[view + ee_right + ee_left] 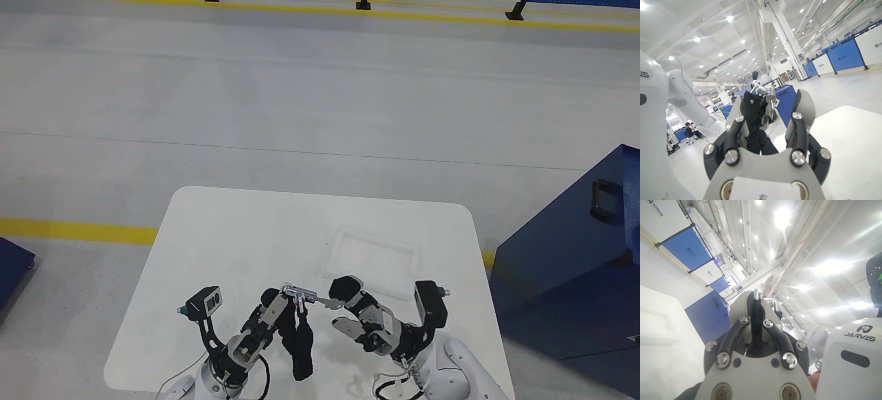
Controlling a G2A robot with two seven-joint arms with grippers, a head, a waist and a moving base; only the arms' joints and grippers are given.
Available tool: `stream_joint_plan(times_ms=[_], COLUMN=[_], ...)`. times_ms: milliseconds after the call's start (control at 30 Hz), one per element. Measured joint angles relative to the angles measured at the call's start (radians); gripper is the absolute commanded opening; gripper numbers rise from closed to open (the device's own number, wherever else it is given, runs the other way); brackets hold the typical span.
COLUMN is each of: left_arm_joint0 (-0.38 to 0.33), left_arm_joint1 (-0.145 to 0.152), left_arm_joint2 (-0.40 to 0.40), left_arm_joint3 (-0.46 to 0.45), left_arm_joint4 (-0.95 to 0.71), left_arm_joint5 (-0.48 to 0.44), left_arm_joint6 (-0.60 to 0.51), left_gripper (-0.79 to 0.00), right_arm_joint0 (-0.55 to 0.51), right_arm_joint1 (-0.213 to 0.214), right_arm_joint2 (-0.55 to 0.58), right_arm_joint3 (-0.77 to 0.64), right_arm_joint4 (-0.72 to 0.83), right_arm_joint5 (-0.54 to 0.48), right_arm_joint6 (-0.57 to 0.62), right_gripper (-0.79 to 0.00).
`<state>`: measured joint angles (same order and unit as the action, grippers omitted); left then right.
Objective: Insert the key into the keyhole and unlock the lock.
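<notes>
**Lock up, key going in, turn left to do**

The left jaws are pressing together on the lock (298, 293), holding it above the table's (400, 220) near edge, with a black strap (752, 113) dangling from it. The right jaws are hanging spread beside the keyhole end. The key (316, 298) is seemingly sticking from the lock, though I cannot tell whether it is seated. Unlocking is looking undone.

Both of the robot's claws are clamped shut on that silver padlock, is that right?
Not quite. Only the left gripper is clamped shut on the silver padlock. The right gripper is open, its fingers spread wide apart, as the right wrist view shows.
</notes>
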<state>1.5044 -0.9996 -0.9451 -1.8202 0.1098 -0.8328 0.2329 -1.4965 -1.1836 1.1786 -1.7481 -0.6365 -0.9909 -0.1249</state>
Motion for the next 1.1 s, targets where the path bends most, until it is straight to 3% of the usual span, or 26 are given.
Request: stream_joint_plan(times_ms=[167, 367, 833, 900, 1100], left_arm_joint0=[0.0, 0.0, 0.0, 0.0, 0.0], left_arm_joint1=[0.0, 0.0, 0.0, 0.0, 0.0], left_arm_joint2=[0.0, 0.0, 0.0, 0.0, 0.0], left_arm_joint3=[0.0, 0.0, 0.0, 0.0, 0.0], left_arm_joint4=[0.0, 0.0, 0.0, 0.0, 0.0], left_arm_joint5=[0.0, 0.0, 0.0, 0.0, 0.0], left_arm_joint6=[0.0, 0.0, 0.0, 0.0, 0.0], left_gripper=[-0.785, -0.785, -0.785, -0.785, -0.785], right_arm_joint0=[-0.014, -0.029, -0.047, -0.049, -0.054], right_arm_joint1=[0.002, 0.005, 0.012, 0.013, 0.015], right_arm_joint2=[0.012, 0.023, 0.028, 0.029, 0.033], right_arm_joint3=[0.001, 0.004, -0.003, -0.003, -0.007], right_arm_joint4=[0.002, 0.015, 0.027, 0.027, 0.025], right_arm_joint5=[-0.011, -0.022, -0.021, -0.021, -0.021], right_arm_joint6=[-0.002, 0.003, 0.011, 0.011, 0.004], right_gripper=[-0.514, -0.785, -0.785, -0.6, -0.603])
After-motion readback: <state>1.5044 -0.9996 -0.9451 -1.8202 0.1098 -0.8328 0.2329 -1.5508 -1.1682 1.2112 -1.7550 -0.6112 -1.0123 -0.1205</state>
